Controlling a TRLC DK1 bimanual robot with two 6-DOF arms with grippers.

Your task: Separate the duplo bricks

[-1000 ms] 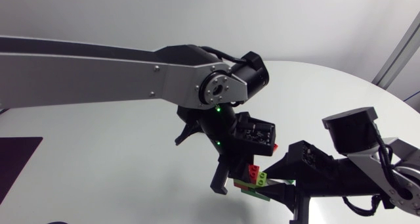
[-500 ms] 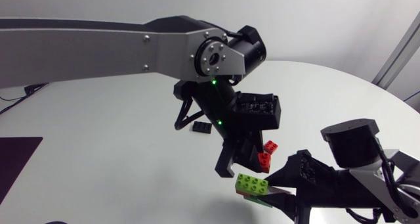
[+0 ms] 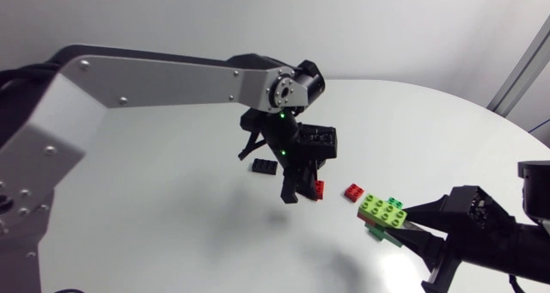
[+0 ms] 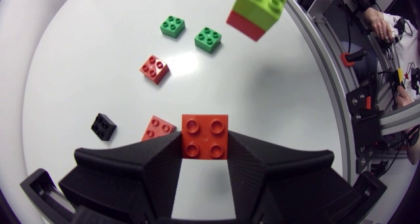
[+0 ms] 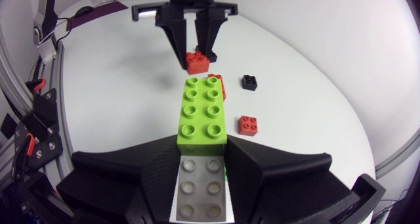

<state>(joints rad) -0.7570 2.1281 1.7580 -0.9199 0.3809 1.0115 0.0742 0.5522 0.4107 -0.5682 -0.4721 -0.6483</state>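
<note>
My left gripper (image 4: 205, 152) is shut on a red 2x2 brick (image 4: 205, 136), held above the table; the head view shows this gripper (image 3: 302, 188) with the red brick (image 3: 319, 189) near the table's middle. My right gripper (image 5: 202, 168) is shut on a stack topped by a long lime brick (image 5: 202, 112) with a grey brick (image 5: 201, 188) between the fingers. In the left wrist view the lime stack (image 4: 258, 10) has a red layer underneath. In the head view the lime brick (image 3: 384, 210) is off to the right of the left gripper, well apart from it.
Loose bricks lie on the white table (image 3: 172, 216): a black one (image 3: 264, 166), a red one (image 3: 353, 192), two green ones (image 4: 172, 25) (image 4: 207, 39), and one more red one (image 4: 154, 67) (image 4: 158, 127). The right arm's dark links (image 3: 490, 241) fill the lower right.
The two grippers have drawn apart: the left one moved back toward the middle with the red brick, and the right one withdrew to the right with the lime stack.
</note>
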